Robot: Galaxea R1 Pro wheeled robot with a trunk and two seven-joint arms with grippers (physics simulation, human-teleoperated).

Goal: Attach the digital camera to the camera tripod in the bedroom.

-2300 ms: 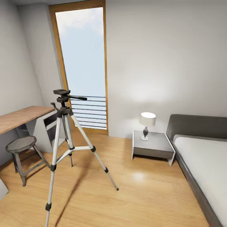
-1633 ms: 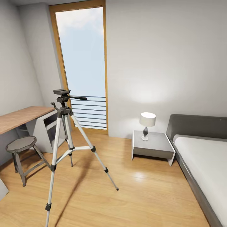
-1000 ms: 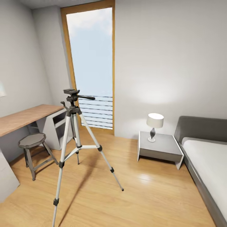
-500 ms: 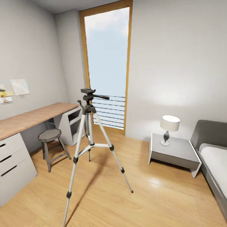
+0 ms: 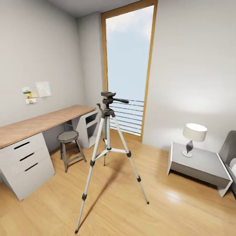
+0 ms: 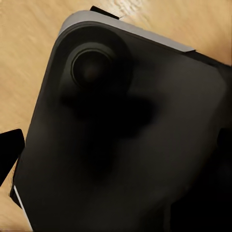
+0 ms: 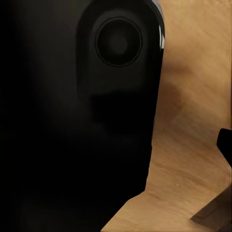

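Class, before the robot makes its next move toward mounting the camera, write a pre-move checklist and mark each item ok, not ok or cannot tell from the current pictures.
1. Camera tripod upright, three legs spread on the wood floor: ok.
2. Tripod head bare, nothing mounted yet: ok.
3. Digital camera located: cannot tell; no picture settles where it is.
4. Gripper states: cannot tell; both wrist views show mostly a dark rounded body, floor behind.
5. Stool apart from the tripod legs: ok.
6. Nightstand with lamp well aside of the tripod: ok.
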